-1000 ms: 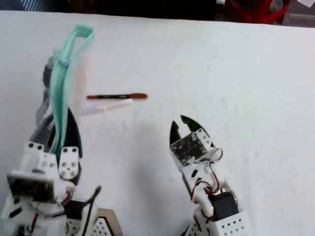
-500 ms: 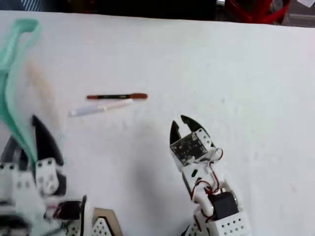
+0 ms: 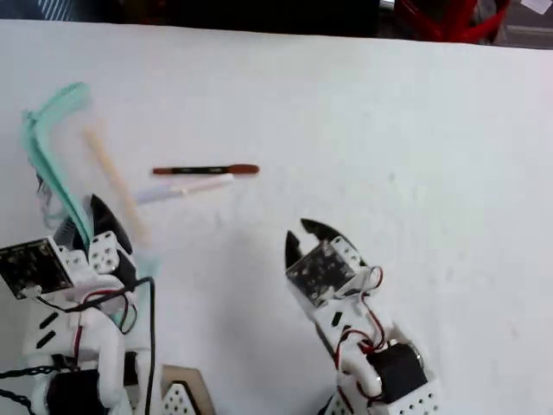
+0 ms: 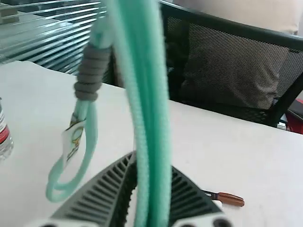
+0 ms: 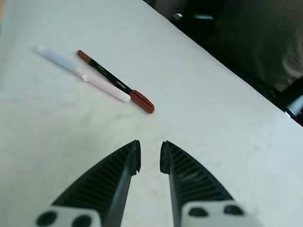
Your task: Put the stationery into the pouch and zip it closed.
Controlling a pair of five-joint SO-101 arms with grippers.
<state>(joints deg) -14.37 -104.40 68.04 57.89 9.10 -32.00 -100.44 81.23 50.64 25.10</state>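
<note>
My left gripper [image 3: 97,226] is shut on the teal pouch [image 3: 52,143], which it holds upright off the table at the left. In the left wrist view the pouch [image 4: 147,109] runs up between the ribbed fingers [image 4: 102,196], with a grey cord pull and teal loop [image 4: 85,80] hanging beside it. A blurred tan stick [image 3: 108,177] shows next to the pouch. A red pen [image 3: 207,170] and a white pen [image 3: 183,188] lie side by side on the table. My right gripper [image 3: 300,235] hovers nearer the front, narrowly open and holding nothing, aimed at the pens [image 5: 116,83].
The white table [image 3: 415,130] has free room to the right and behind the pens. A mesh chair [image 4: 227,66] stands beyond the far edge. A bottle [image 4: 4,137] stands near the pouch, and red equipment [image 3: 449,17] lies past the back right edge.
The left arm swung the pouch out to the left and then back in and lower. The right gripper drew back slightly toward the front edge. The pens have not moved.
</note>
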